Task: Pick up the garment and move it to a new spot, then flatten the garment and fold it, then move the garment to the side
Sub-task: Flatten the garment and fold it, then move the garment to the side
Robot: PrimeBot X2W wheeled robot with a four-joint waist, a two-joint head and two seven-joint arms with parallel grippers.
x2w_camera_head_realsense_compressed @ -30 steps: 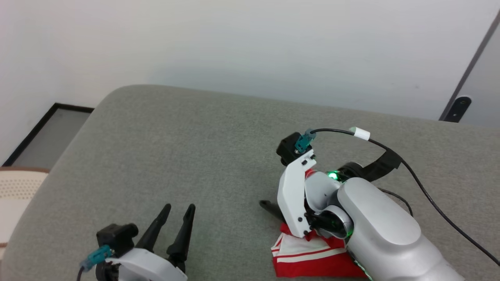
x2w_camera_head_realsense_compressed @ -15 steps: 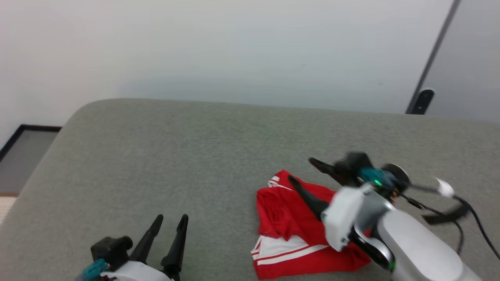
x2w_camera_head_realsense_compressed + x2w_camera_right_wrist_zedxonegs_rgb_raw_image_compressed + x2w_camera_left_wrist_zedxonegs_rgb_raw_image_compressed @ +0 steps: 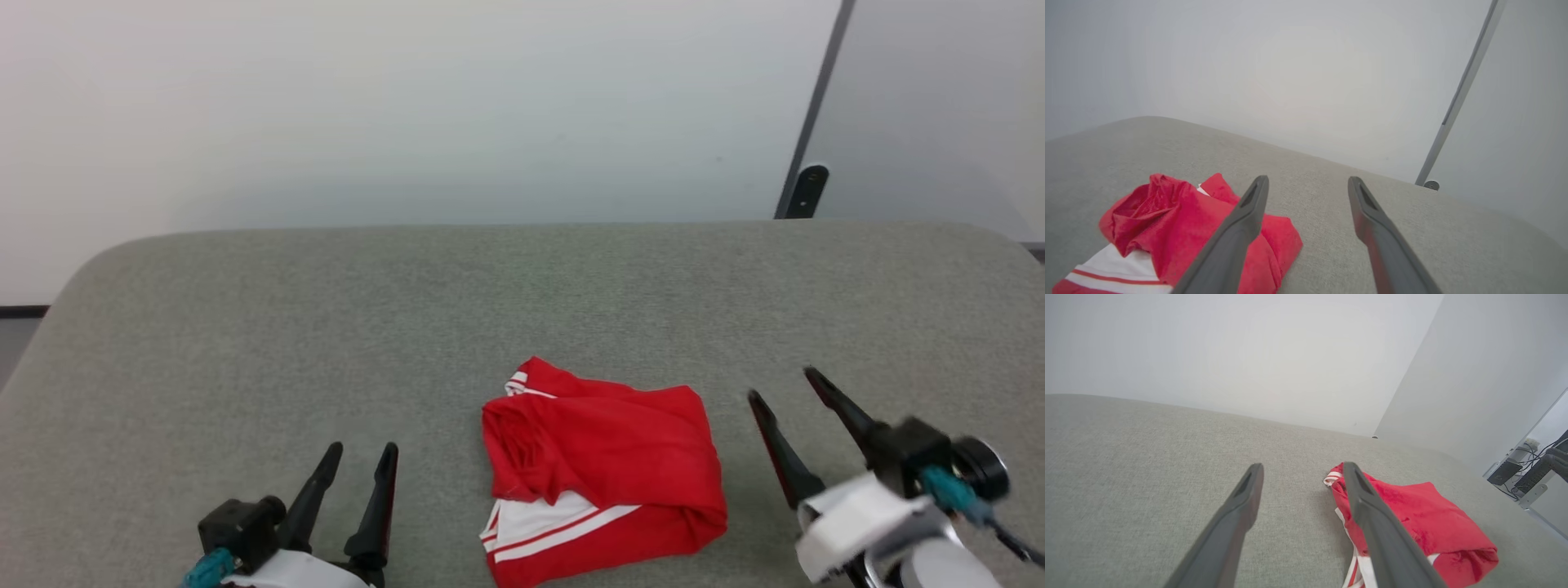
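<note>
Wide and empty, the right claw (image 3: 780, 384) has drawn back off the folded bright red thin-fabric jersey (image 3: 604, 465), now lying free on the grey fabric surface (image 3: 326, 327) between it and the wide-open left claw (image 3: 362, 447), so folding looks finished.

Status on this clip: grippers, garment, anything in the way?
Left gripper open, empty, left of garment. Right gripper open, empty, right of it. Garment folded loosely, lying on grey cushion. Nothing in the way.

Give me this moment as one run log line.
garment: roughly folded, lying on grey padded surface | left pincer: open, empty, left of garment | right pincer: open, empty, right of garment
</note>
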